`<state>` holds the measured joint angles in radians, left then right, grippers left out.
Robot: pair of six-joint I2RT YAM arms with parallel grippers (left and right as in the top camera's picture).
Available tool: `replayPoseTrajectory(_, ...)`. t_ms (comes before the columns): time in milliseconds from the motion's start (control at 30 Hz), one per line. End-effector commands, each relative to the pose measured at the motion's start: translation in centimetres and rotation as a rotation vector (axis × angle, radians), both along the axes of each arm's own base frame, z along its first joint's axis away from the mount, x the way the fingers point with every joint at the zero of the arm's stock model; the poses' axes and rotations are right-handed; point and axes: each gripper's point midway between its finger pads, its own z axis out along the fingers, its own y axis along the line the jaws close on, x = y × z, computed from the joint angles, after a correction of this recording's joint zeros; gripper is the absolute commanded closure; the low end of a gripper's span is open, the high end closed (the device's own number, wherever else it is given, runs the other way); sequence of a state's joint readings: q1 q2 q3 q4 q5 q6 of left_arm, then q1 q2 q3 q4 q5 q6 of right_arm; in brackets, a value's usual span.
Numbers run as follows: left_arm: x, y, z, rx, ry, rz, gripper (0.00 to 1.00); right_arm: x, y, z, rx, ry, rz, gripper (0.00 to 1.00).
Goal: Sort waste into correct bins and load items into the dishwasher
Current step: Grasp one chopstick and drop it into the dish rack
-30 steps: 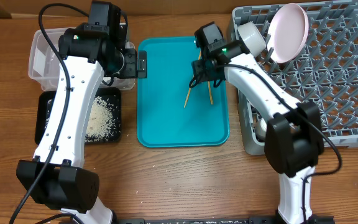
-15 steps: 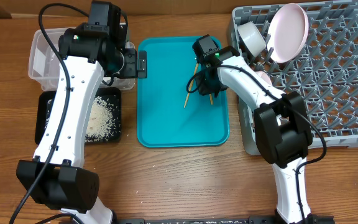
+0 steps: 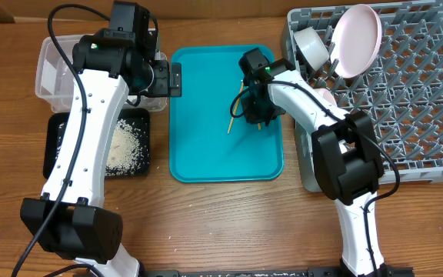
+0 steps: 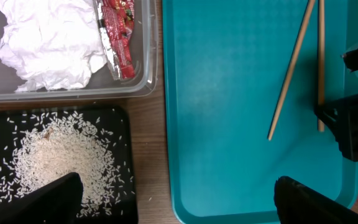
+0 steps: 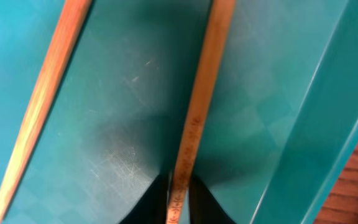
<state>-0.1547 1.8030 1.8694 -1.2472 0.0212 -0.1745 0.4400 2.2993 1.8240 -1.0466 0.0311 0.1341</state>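
While flat on the tray (image 5: 104, 124), chopstick (image 5: 197, 106) between right tool's (image 5: 179, 196) jaws.

A pair of thin wooden chopsticks (image 3: 234, 119) lies on a flat teal tray (image 3: 206, 146) in the middle. To its left, a clear rectangular plastic tub (image 3: 44, 61) sits behind a shallow black rectangular tray (image 3: 52, 158). To its right sits a large grey plastic dish rack (image 3: 425, 108).

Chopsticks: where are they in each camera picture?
Overhead: chopsticks on the teal tray's upper right, partly under the right gripper.
Left wrist: chopsticks top right, lying on the teal tray.
Right wrist: chopsticks filling the frame, one passing between the right gripper.
Shared landmark: the teal tray.
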Motion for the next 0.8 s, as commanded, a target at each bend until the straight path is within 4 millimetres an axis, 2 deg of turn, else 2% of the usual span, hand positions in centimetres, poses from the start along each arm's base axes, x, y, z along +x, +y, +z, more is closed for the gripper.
replayPoseTrajectory(0,0.1,0.2,-0.5,0.005,0.01,0.011,0.0,-0.3,-0.2,-0.9,-0.002,0.022,-0.004,0.93)
replayPoseTrajectory(33,0.1,0.2,-0.5,0.005,0.009,0.011,0.0,-0.2,-0.2,-0.8,-0.002,0.021,-0.004,0.96)
replayPoseTrajectory(100,0.1,0.2,-0.5,0.005,0.01,0.011,0.0,0.0,0.0,-0.4,0.003,0.014,-0.004,0.96)
replayPoseTrajectory(200,0.1,0.3,-0.5,0.005,0.01,0.013,0.0,0.6,0.3,2.2,0.02,-0.017,-0.004,0.96)
replayPoseTrajectory(267,0.1,0.2,-0.5,0.005,0.009,0.011,0.0,1.3,0.6,5.2,0.042,-0.065,-0.003,0.96)
replayPoseTrajectory(333,0.1,0.2,-0.5,0.005,0.009,0.011,0.0,2.0,0.8,9.1,0.067,-0.129,-0.002,0.96)
replayPoseTrajectory(400,0.1,0.2,-0.5,0.005,0.01,0.011,0.0,2.5,0.6,14.2,0.101,-0.208,-0.006,0.96)
replayPoseTrajectory(433,0.1,0.2,-0.5,0.005,0.01,0.011,0.0,2.5,0.3,16.1,0.111,-0.234,-0.01,0.96)
replayPoseTrajectory(500,0.1,0.2,-0.5,0.005,0.009,0.011,0.0,2.3,-1.3,20.3,0.111,-0.297,-0.038,0.96)
replayPoseTrajectory(567,0.1,0.2,-0.5,0.005,0.01,0.011,0.0,1.7,-3.4,23.4,0.101,-0.337,-0.076,0.96)
replayPoseTrajectory(600,0.1,0.2,-0.5,0.005,0.009,0.011,0.0,1.0,-5.5,25.3,0.097,-0.355,-0.111,0.96)
replayPoseTrajectory(700,0.1,0.2,-0.5,0.005,0.01,0.011,0.0,-0.6,-10.1,27.2,0.094,-0.341,-0.264,0.96)
replayPoseTrajectory(767,0.1,0.2,-0.5,0.005,0.01,0.011,0.0,-1.8,-13.0,27.4,0.091,-0.3,-0.407,0.96)
